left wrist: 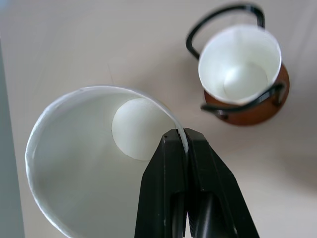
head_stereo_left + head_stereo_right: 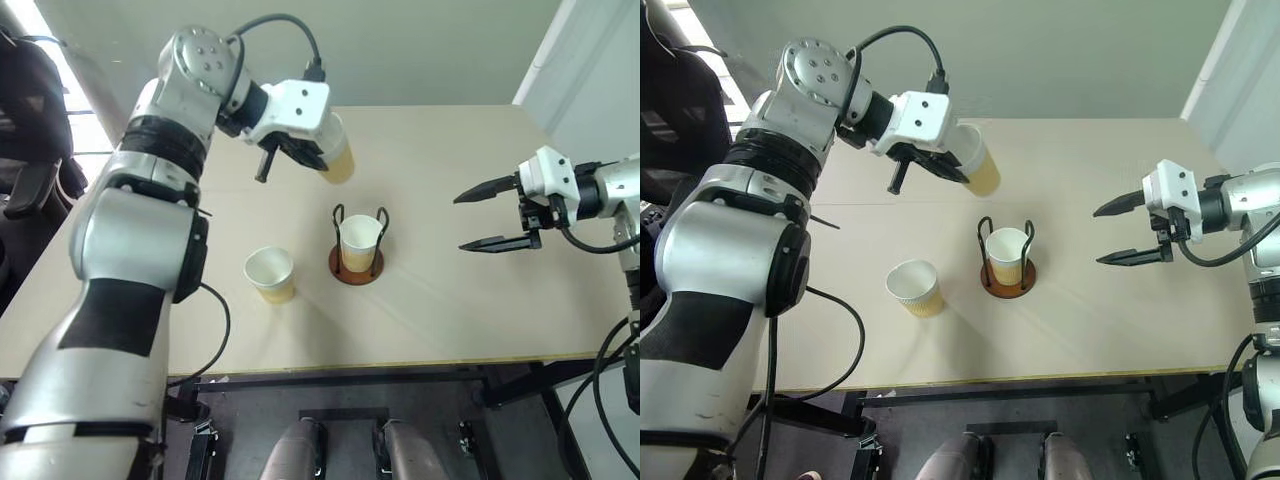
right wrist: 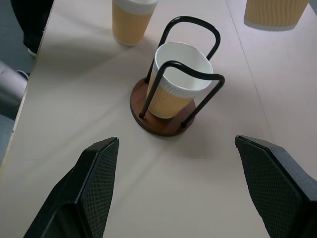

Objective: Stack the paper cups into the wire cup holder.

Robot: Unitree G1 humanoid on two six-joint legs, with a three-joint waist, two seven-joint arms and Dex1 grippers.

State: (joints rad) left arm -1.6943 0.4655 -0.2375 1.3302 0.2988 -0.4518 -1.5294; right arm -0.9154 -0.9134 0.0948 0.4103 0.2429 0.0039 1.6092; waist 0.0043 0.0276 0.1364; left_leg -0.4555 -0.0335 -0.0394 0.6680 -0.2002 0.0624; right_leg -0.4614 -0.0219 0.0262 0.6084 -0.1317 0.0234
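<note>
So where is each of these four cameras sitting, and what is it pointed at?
Head, both eyes: look down over the table, both arms showing.
Left wrist: looks along the left gripper, pinching the held cup.
Right wrist: looks between the open right gripper fingers.
Shared: wire cup holder with one cup inside.

A: The pale beige table (image 2: 450,300) has a matt, smooth top, like laminate. On it the wire cup holder (image 3: 166,106) has a reddish-brown round base with a soft wood-like sheen and thin black wire loops that look like glossy coated metal

B: And the tapered paper cups?

A: The one inside the holder (image 3: 176,82) has a ribbed tan-yellow paper outside and a smooth white inside. The one left of the holder (image 2: 270,274) looks the same. The one pinched by the left gripper (image 1: 187,144) above the holder is matt white inside (image 1: 94,163)

B: The right gripper (image 3: 178,191)?

A: Matt black fingers with finely textured pads
</note>
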